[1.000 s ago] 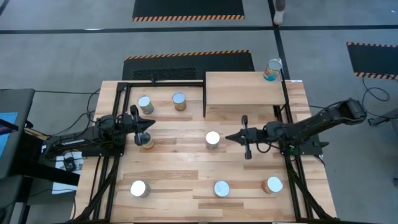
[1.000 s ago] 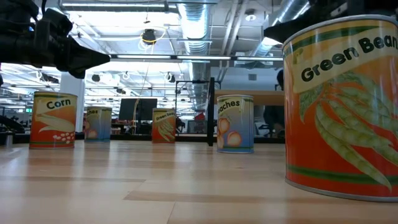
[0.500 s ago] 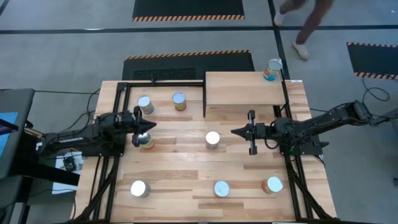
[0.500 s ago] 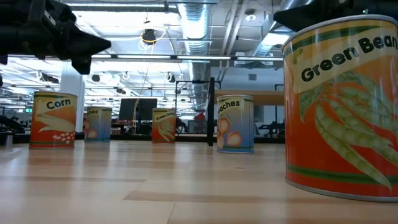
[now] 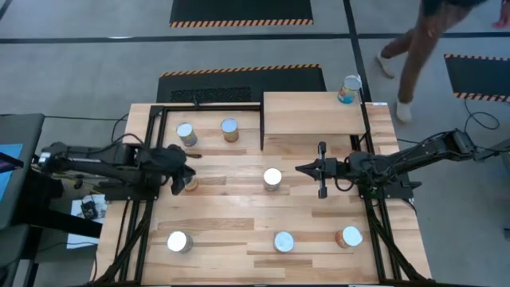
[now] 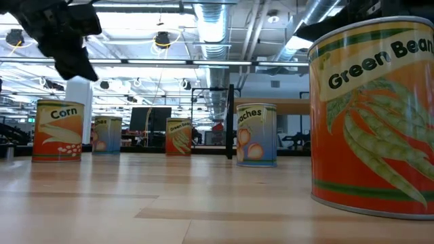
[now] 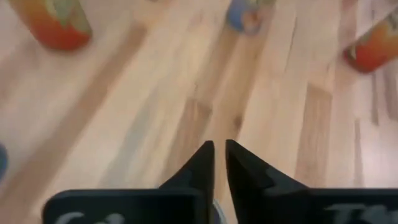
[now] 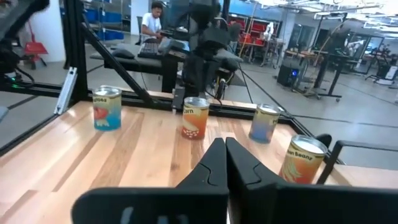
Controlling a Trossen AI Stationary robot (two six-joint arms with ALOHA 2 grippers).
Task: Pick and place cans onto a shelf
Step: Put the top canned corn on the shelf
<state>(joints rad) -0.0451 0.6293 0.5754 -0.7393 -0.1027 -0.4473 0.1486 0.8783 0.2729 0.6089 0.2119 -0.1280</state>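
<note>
Eight cans show in the high view. One stands on the pale wood shelf (image 5: 312, 115) at its far right corner (image 5: 349, 89). Two stand at the far left (image 5: 186, 133) (image 5: 229, 128), one in the middle (image 5: 272, 177), and three along the near edge (image 5: 178, 241) (image 5: 284, 241) (image 5: 350, 237). The Corn can (image 5: 190, 183) (image 6: 60, 130) stands half hidden under my left gripper (image 5: 183, 169) (image 6: 83, 71). That gripper is shut and tipped down, with a gap above the can. My right gripper (image 5: 301, 169) (image 8: 221, 152) is shut and level. It points at the middle can from the right, apart from it.
A black metal frame (image 5: 209, 108) borders the table's far left part and runs beside the shelf. A person's legs (image 5: 414, 44) pass on the floor beyond the table's far right corner. Bare planks lie between the middle can and the near row.
My left gripper has shifted a little toward the table's near edge. It has tipped from level to pointing down over the Corn can. My right gripper has shifted slightly toward the table's right edge, away from the middle can, then held still. No can has moved.
</note>
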